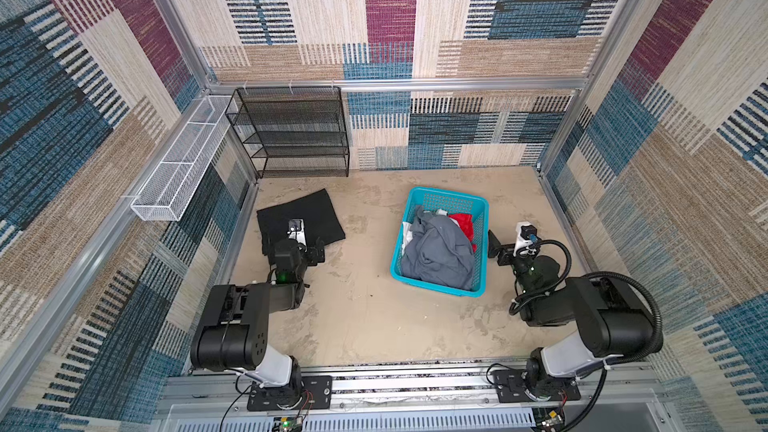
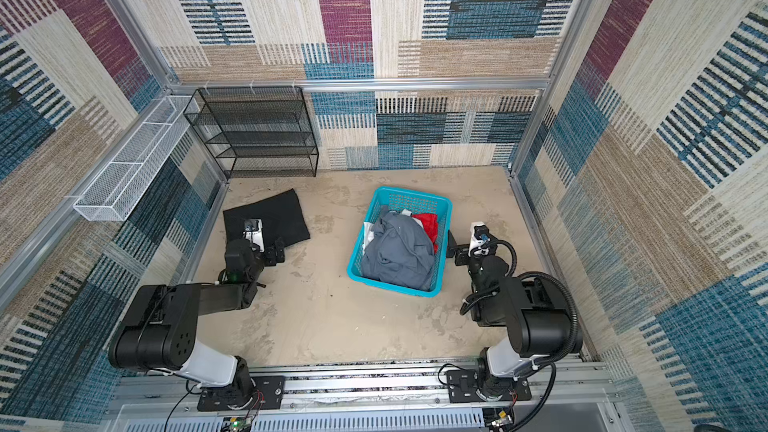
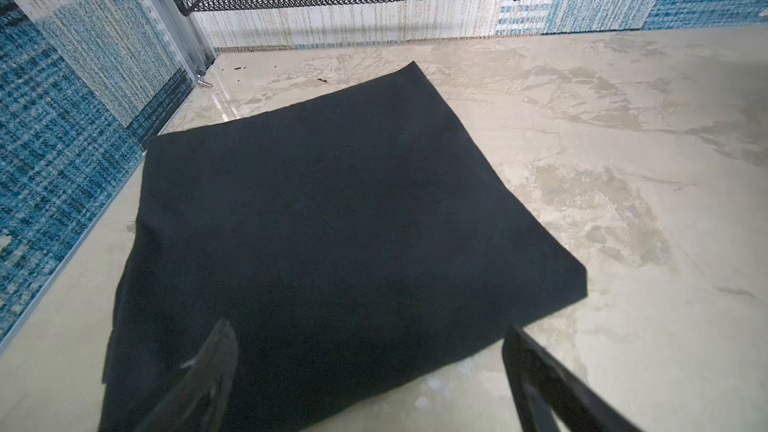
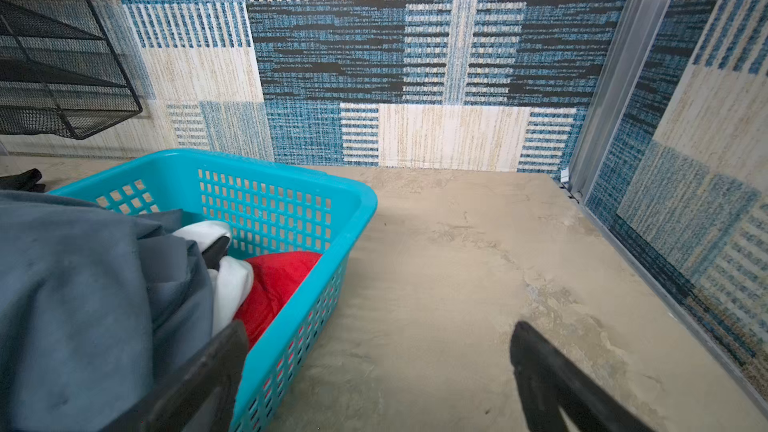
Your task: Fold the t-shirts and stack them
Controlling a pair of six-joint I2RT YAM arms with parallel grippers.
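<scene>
Biggest first: beige mottled table (image 1: 365,317), bare in the middle, so enough room there for spreading cloth. Behind on the left, black mesh rack (image 1: 291,135) and white wire tray (image 1: 183,164) at the walls, well apart from the work and probably no hindrance. Right of centre, turquoise basket (image 1: 440,201), full with crumpled shirts. On top of the heap, slate grey t-shirt (image 1: 440,251), the largest. Surely soft, light and limp, with no shape of its own, so best pinched at a raised fold or at the collar and lifted high; otherwise likely to drag the others along or to catch on the rim. On the left, black t-shirt (image 1: 311,214), already folded to a flat square on the table, probably the base for the stack. Under the grey one, only partly seen, red t-shirt (image 4: 278,280) and white t-shirt (image 4: 232,284). Left gripper (image 3: 368,334): jaws wide apart, empty, hovering over the near edge of the black square. Right gripper (image 4: 378,330): also wide apart and empty, just beside the right wall of the basket; contact with it not possible to tell. Main obstacle for the reach: this wall.
</scene>
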